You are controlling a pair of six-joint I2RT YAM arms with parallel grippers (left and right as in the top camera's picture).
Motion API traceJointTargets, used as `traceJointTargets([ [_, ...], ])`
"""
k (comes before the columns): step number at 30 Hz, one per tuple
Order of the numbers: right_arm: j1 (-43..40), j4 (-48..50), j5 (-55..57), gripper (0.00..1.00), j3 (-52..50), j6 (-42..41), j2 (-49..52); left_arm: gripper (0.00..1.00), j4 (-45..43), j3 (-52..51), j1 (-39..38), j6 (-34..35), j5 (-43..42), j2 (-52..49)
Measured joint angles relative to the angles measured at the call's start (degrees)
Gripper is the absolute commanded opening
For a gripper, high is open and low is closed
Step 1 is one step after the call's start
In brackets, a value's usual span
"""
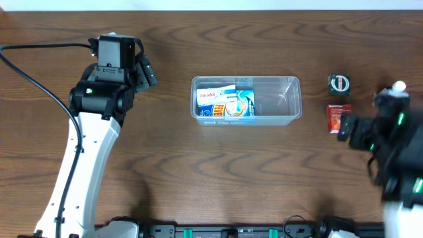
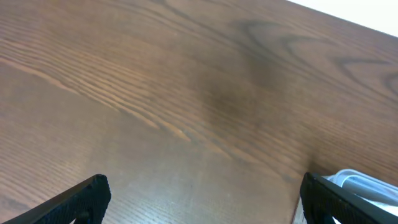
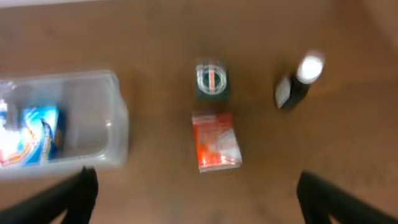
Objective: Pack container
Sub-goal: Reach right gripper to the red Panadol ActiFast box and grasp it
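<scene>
The clear plastic container [image 1: 284, 99] lies at the table's middle, with blue-and-white boxes [image 1: 225, 102] in its left half and its right half bare. It also shows in the right wrist view [image 3: 93, 106], and a corner of it shows in the left wrist view [image 2: 360, 182]. A red box [image 1: 338, 118] and a small dark green box [image 1: 340, 84] lie on the table right of the container. In the right wrist view the red box [image 3: 214, 142] is just ahead of my right gripper [image 3: 196, 193], which is open and empty. My left gripper [image 2: 202, 199] is open and empty over bare wood, left of the container.
A dark bottle with a white cap [image 3: 297, 81] stands right of the green box [image 3: 212, 81]. My left arm [image 1: 92, 132] runs along the table's left side. My right arm [image 1: 396, 145] sits at the right edge.
</scene>
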State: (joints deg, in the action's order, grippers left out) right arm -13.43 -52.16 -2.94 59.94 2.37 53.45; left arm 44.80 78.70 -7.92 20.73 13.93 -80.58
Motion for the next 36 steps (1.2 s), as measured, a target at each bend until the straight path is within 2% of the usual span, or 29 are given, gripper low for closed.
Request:
traceJointTargets([
  [3,-3.0,-8.9,-1.3,0.99,10.9,2.2,12.5,0.98,0.0,0.0,0.0,0.0,0.0,0.0],
  [8,-4.3,-10.9,-1.6,0.99,20.7,3.8,25.6,0.98,0.0,0.0,0.0,0.0,0.0,0.0],
  [13,-4.3,-11.4,-1.6,0.99,21.4,6.2,32.3,0.98,-0.1,0.0,0.0,0.0,0.0,0.0],
  [16,-4.2,-11.9,-1.8,0.95,21.4,7.8,36.0,0.98,0.0,0.0,0.0,0.0,0.0,0.0],
  [20,-4.2,-11.0,-1.8,0.99,21.4,9.1,40.6,0.98,0.0,0.0,0.0,0.0,0.0,0.0],
  [36,-4.2,-9.4,-1.7,0.99,21.3,12.4,53.6,0.98,-0.1,0.0,0.0,0.0,0.0,0.0],
])
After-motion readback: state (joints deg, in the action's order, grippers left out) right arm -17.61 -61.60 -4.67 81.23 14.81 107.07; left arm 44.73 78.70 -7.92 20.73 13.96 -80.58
